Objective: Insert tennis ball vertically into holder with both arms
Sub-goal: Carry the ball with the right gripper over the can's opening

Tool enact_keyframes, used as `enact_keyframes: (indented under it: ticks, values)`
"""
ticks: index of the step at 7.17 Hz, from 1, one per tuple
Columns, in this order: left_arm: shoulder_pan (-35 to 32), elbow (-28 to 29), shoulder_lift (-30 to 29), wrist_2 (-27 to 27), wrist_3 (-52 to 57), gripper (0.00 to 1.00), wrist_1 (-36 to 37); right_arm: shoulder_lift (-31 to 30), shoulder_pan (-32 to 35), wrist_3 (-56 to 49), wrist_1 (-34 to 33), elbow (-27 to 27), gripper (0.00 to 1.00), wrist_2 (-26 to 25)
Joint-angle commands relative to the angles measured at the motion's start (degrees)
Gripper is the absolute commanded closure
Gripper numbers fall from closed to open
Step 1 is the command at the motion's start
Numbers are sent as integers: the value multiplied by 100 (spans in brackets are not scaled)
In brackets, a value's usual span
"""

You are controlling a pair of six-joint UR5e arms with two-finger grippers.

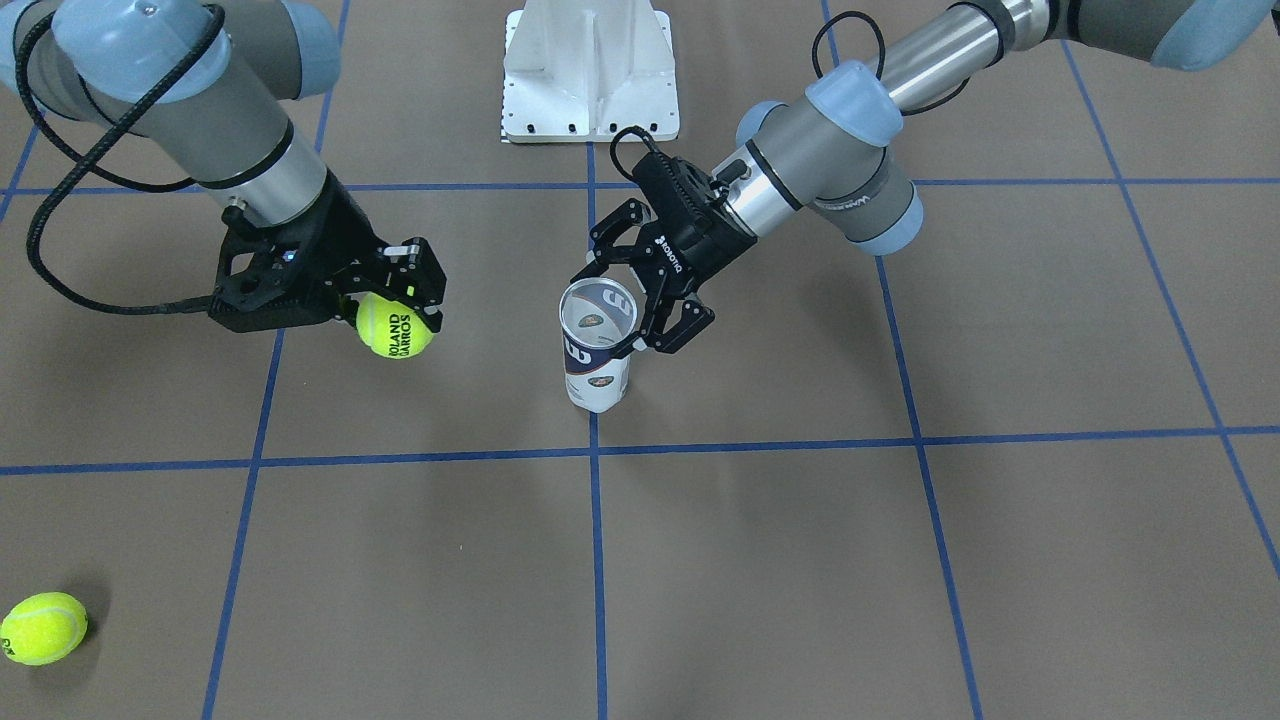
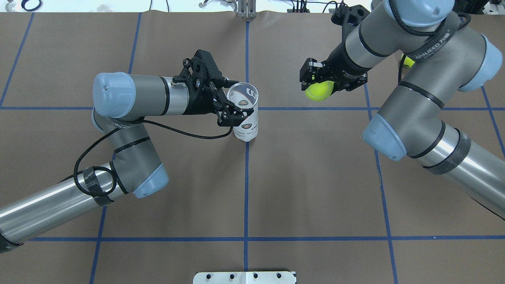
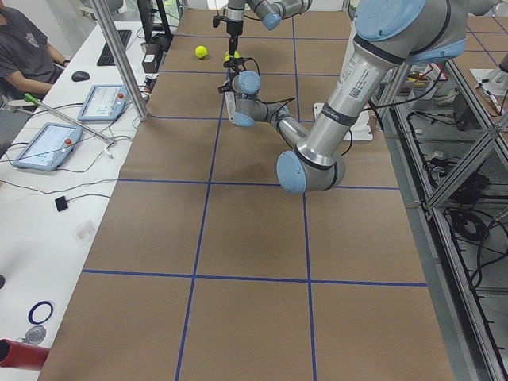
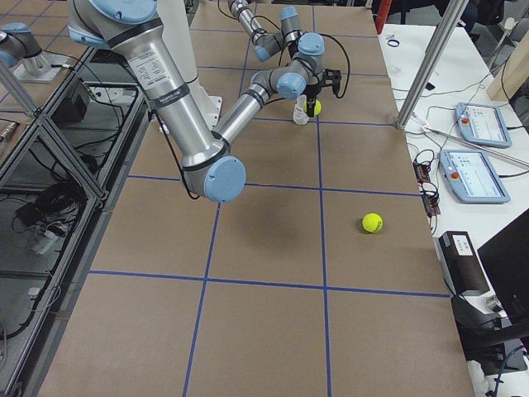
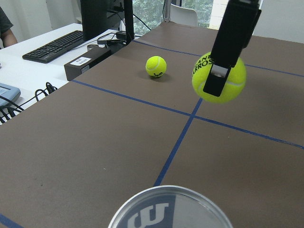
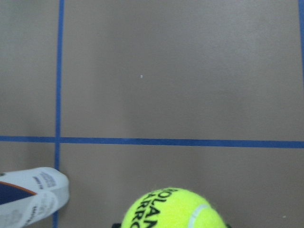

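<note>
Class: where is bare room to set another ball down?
Free: brown paper table on the operators' side of the clear plastic tube, out to the loose yellow tennis ball. Crowded: around the tube, between left gripper and right gripper with its held ball.

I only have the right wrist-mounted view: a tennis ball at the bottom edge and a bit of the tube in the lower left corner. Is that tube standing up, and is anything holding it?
Observer: The holder stands upright, open end up. The left gripper has a finger on either side of its upper part and appears to grip it.
Reviewer: Is my ball over the opening?
Observer: No. The tennis ball, clamped in the right gripper, hangs above the table, well to one side of the holder.
Reviewer: Any other balls around?
Observer: Yes, a second ball lies loose on the table near the operators' edge, away from both arms.
</note>
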Motion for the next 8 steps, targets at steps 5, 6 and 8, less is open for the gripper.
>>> enact_keyframes:
  ticks: [5,6,8]
  values:
    - [27,64,11,2,0,5,0,1440,-766,1031,-476,-536,100,-662]
    - [27,55,12,2,0,5,0,1441,-767,1031,-476,-545,100,-662]
    - [27,55,12,2,-26,5,-17,1449,-767,1022,-458,-606,100,-662]
